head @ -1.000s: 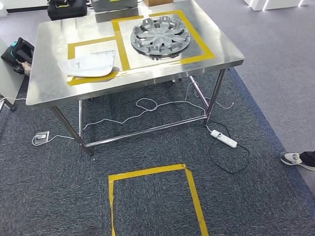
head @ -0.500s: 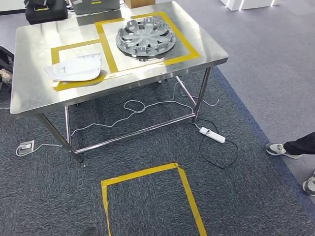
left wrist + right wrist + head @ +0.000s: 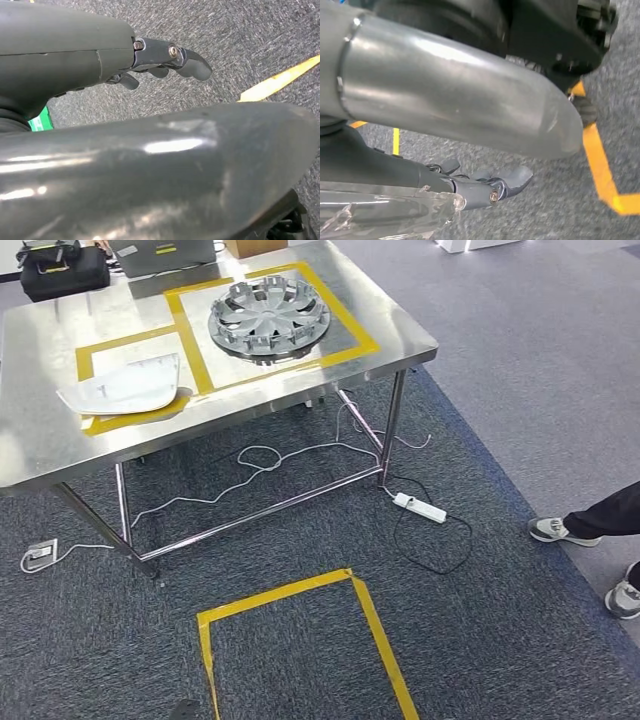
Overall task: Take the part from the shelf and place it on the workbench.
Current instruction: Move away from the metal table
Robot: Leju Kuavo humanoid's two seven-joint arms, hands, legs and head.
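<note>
Steel worktop point(image 3: 45, 445) ahead across open carpet, parts lying in its taped bays.

Dark carpet point(image 3: 483, 640) lies between the camera and the worktop's near edge, marked by a yellow taped square point(image 3: 302, 640); a person's shoes point(image 3: 555, 531) stand at the right. The wheel cover point(image 3: 269, 317) lies flat in the right taped bay near the far right corner, the white panel point(image 3: 121, 388) in the left bay, overlapping its tape. A power strip point(image 3: 420, 508) lies by the right leg. Left hand point(image 3: 166, 60) and right hand point(image 3: 486, 187) hang over carpet, fingers loosely extended, holding nothing.
</note>
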